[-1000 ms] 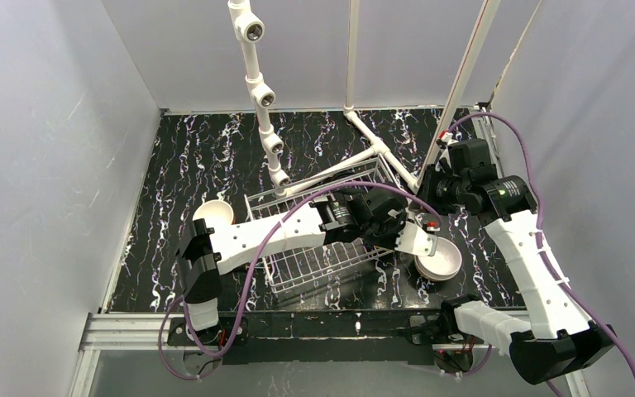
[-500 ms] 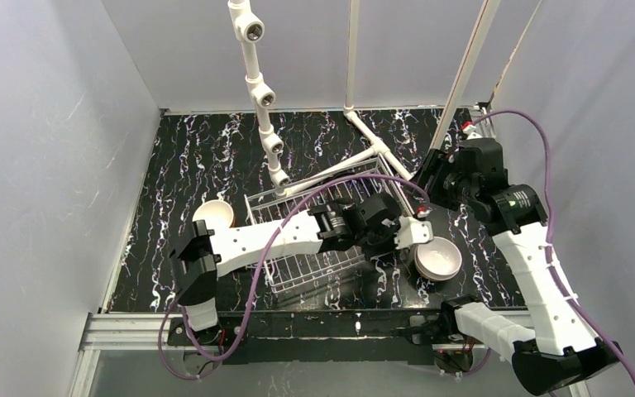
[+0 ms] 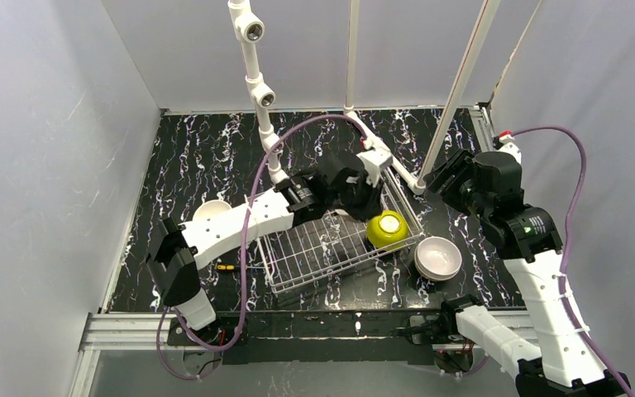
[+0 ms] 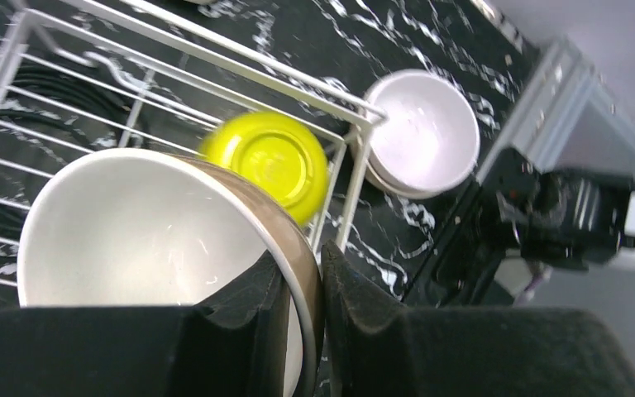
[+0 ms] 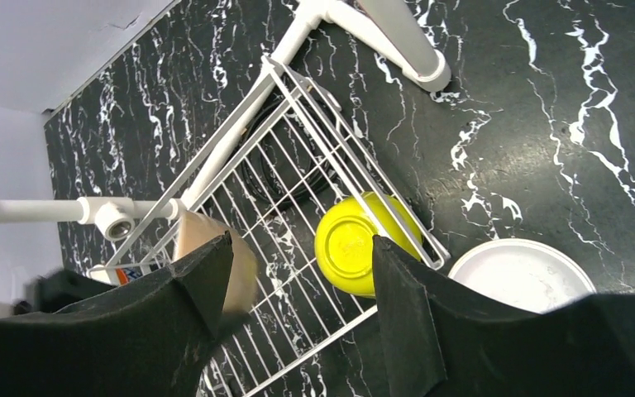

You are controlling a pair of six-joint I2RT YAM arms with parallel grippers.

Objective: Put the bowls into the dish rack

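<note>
Top view, dish rack [image 3: 314,248]: a silver wire basket at frame centre on the black marbled table [image 3: 190,157]. It sits at an angle, with its far corner by the white pipe frame [image 3: 256,83].
Top view, yellow-green bowl [image 3: 386,229]: upside down inside the rack, in its right corner.
Top view, white bowl [image 3: 438,257]: mouth up on the table, just right of the rack and outside it.
Top view, pale bowl [image 3: 212,212]: on the table left of the rack, partly hidden by the left arm.
Top view, left gripper [image 3: 355,197]: over the rack's far side, near frame centre. Its load cannot be made out from here.
Top view, right gripper [image 3: 453,175]: right of centre, above the table and apart from every bowl.

Left wrist view, left gripper [image 4: 310,273]: at bottom centre, with its fingers pinched on a bowl rim, one inside and one outside.
Left wrist view, tan bowl [image 4: 149,223]: fills the lower left. It is white inside and brown outside, tilted, and held above the rack wires [image 4: 215,58].
Left wrist view, yellow-green bowl [image 4: 269,161]: at centre, blurred, base up in the rack corner.
Left wrist view, white bowl [image 4: 426,132]: upper right, beyond the rack wall.

Right wrist view, right gripper [image 5: 302,248]: fingers spread wide with nothing between them, high over the rack [image 5: 298,99].
Right wrist view, yellow-green bowl [image 5: 355,244]: at centre, inverted inside the rack corner.
Right wrist view, white bowl [image 5: 521,277]: lower right, on the table.
Right wrist view, tan bowl [image 5: 192,236]: at left, half hidden behind one finger, over the rack.
</note>
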